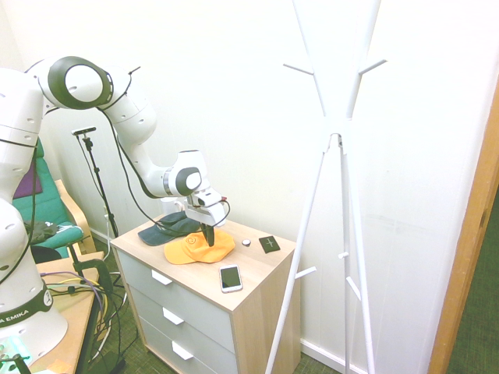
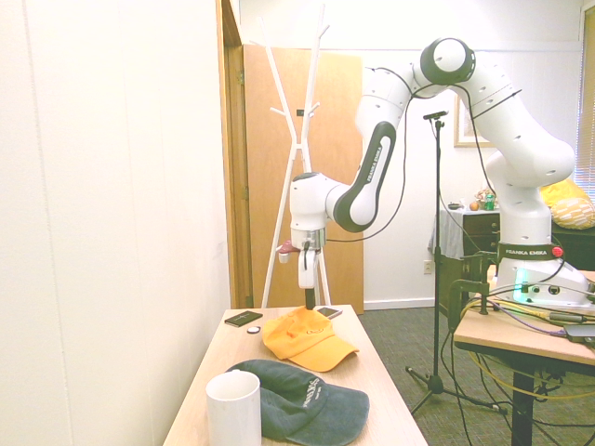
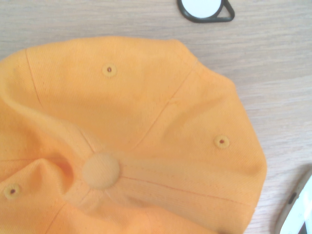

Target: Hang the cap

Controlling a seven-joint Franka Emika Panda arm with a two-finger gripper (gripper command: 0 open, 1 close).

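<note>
The cap (image 1: pixel 195 249) lies crown up on the wooden dresser top (image 1: pixel 261 269). It is bright yellow-orange, and its brim points toward the dark cap (image 2: pixel 316 346). My gripper (image 1: pixel 209 238) stands straight down on its crown (image 2: pixel 309 305), fingers shut together on a pinch of fabric. In the wrist view the cap (image 3: pixel 141 122) fills the picture, and the cloth around its top button is bunched into folds. The white coat stand (image 1: pixel 337 148) rises beside the dresser, its pegs high above the cap (image 2: pixel 302 102).
A dark navy cap (image 1: pixel 168 227) lies next to the yellow one (image 2: pixel 302 400). A phone (image 1: pixel 230 277), a black square item (image 1: pixel 269 244) and a small white round disc (image 1: pixel 246 242) also lie on the top. A white cup (image 2: pixel 233 409) stands at one end.
</note>
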